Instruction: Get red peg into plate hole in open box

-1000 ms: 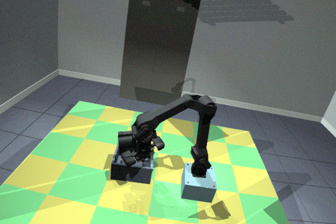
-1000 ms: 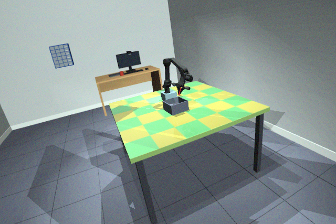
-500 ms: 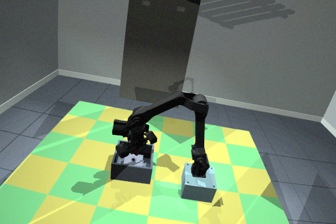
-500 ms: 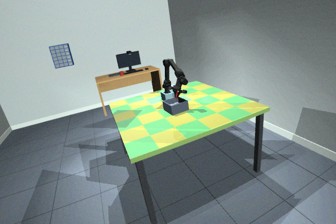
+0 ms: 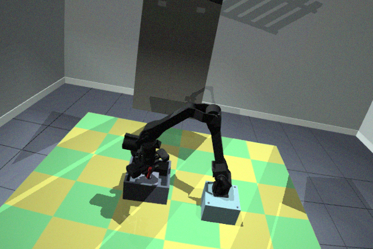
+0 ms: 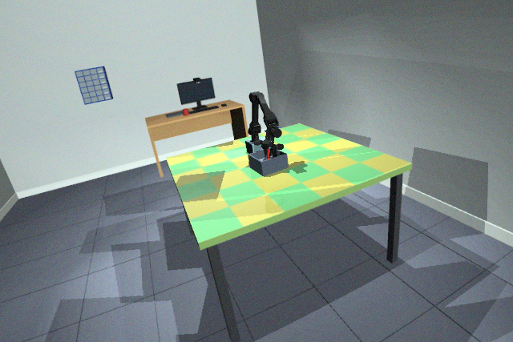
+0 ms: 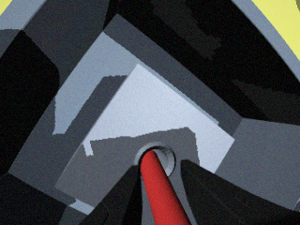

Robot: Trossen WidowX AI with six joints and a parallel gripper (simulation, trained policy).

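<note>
The red peg (image 5: 148, 172) (image 6: 268, 153) (image 7: 161, 197) is inside the open grey box (image 5: 144, 192) (image 6: 269, 166) (image 7: 262, 141). Its lower end is at the round hole of the light plate (image 7: 155, 103), toward the left side of the ring in the wrist view. How deep it sits in the hole cannot be told. My gripper (image 7: 160, 170) is down in the box and slightly open around the peg, with a gap between the peg and the right finger. The peg's upper part runs out of the bottom of the wrist view.
The box walls rise close around the gripper. The arm's light blue base block (image 5: 221, 213) stands beside the box on the green and yellow checkered table (image 5: 192, 234) (image 6: 256, 206). A desk (image 6: 194, 126) with a monitor (image 6: 195, 90) is in the background.
</note>
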